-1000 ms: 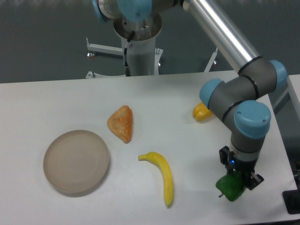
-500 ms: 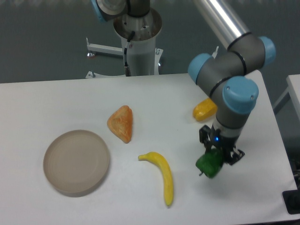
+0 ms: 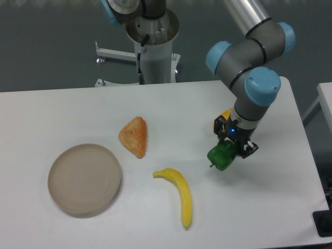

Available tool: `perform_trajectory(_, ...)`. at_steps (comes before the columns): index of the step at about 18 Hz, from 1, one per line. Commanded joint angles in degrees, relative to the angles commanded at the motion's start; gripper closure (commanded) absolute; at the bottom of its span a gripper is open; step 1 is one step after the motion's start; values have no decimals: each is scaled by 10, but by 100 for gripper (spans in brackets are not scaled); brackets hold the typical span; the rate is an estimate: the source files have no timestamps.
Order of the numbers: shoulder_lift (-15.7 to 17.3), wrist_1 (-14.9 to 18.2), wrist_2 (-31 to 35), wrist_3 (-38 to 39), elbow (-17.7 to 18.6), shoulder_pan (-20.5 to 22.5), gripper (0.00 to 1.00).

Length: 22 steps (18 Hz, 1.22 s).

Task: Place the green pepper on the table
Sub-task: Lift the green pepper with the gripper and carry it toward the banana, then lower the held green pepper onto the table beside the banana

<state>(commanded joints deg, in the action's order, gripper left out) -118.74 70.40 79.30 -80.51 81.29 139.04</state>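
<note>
Carrying green pepper (image 3: 222, 156) clamped in gripper (image 3: 232, 149) above worktop (image 3: 62, 114), right of banana (image 3: 179, 194); moving level, release probably needed next.

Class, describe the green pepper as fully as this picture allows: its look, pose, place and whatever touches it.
The green pepper is small, glossy, dark green and lumpy, with a thin stem poking out at its lower left. It looks like smooth plastic. The gripper clamps it from above, over the white table, right of the banana and in front of a yellow item. Its underside does not touch the tabletop.
</note>
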Motion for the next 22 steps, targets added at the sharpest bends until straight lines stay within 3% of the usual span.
perform_trajectory(4, 1, -6, -48, -6, 20, 21, 65)
perform_trajectory(9, 2, -10, -53, -9, 40, 22, 65)
perform_trajectory(19, 0, -18, -65, -13, 48, 21, 65)
perform_trajectory(22, 1, -39, -66, -54, 64, 26, 65)
